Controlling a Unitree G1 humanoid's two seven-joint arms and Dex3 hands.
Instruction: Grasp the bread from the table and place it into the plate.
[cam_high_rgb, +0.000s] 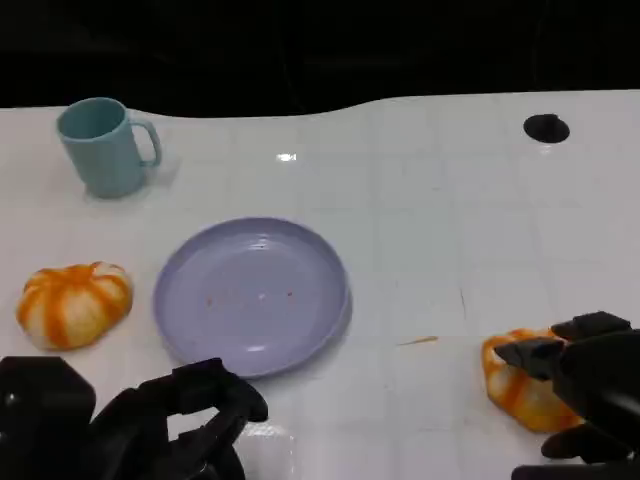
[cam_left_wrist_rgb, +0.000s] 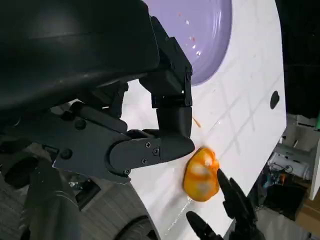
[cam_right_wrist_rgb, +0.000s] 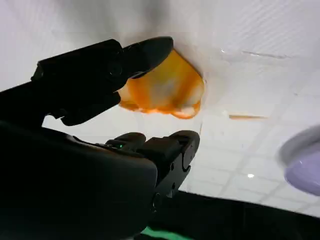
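Two orange-and-white bread rolls lie on the white table. One bread (cam_high_rgb: 75, 303) sits at the left, beside the lavender plate (cam_high_rgb: 250, 290). The other bread (cam_high_rgb: 517, 385) (cam_left_wrist_rgb: 201, 172) (cam_right_wrist_rgb: 165, 90) lies at the front right. My right hand (cam_high_rgb: 590, 395) (cam_right_wrist_rgb: 120, 95) is at this roll with its fingers spread, one finger (cam_right_wrist_rgb: 145, 52) over the top and another (cam_right_wrist_rgb: 175, 145) apart on the near side, not closed on it. My left hand (cam_high_rgb: 170, 425) (cam_left_wrist_rgb: 150, 115) hovers at the front left, just before the plate (cam_left_wrist_rgb: 205, 35), holding nothing, its fingers loosely bent.
A teal mug (cam_high_rgb: 105, 147) stands at the back left. A black round hole (cam_high_rgb: 546, 127) marks the table's back right. A small orange streak (cam_high_rgb: 418, 341) lies between the plate and the right bread. The table's front edge is close under both hands.
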